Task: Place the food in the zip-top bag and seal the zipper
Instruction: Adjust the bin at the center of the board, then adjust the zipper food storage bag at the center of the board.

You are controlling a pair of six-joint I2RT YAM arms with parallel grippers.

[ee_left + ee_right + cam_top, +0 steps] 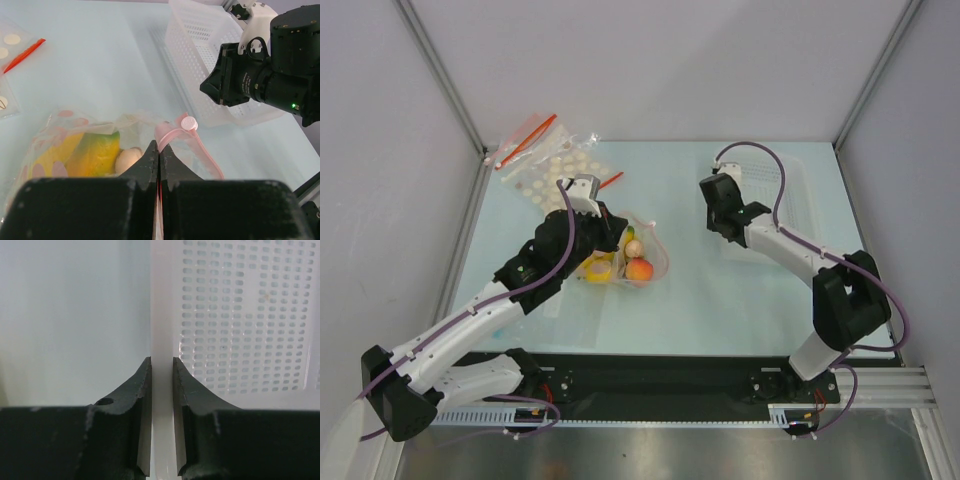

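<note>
The zip-top bag (650, 262) lies at the table's middle with food inside: a yellow banana bunch (598, 270), an orange-red peach (639, 269) and a small beige piece (634, 247). In the left wrist view the bag (60, 125) shows the green-yellow mango (97, 152) and the beige piece (127, 160). The dark purple piece is hidden. My left gripper (159, 146) is shut on the pink zipper (202, 147) at the bag's mouth; it also shows in the top view (610, 226). My right gripper (161, 365) is shut on the white basket's rim (161, 315), as the top view (722, 203) also shows.
The white perforated basket (807, 180) stands at the right, also seen in the left wrist view (200, 55). A clear bag of cream discs (555, 165) with red strips lies at the back left. The right arm's wrist (260, 80) is well to the right of the zip-top bag.
</note>
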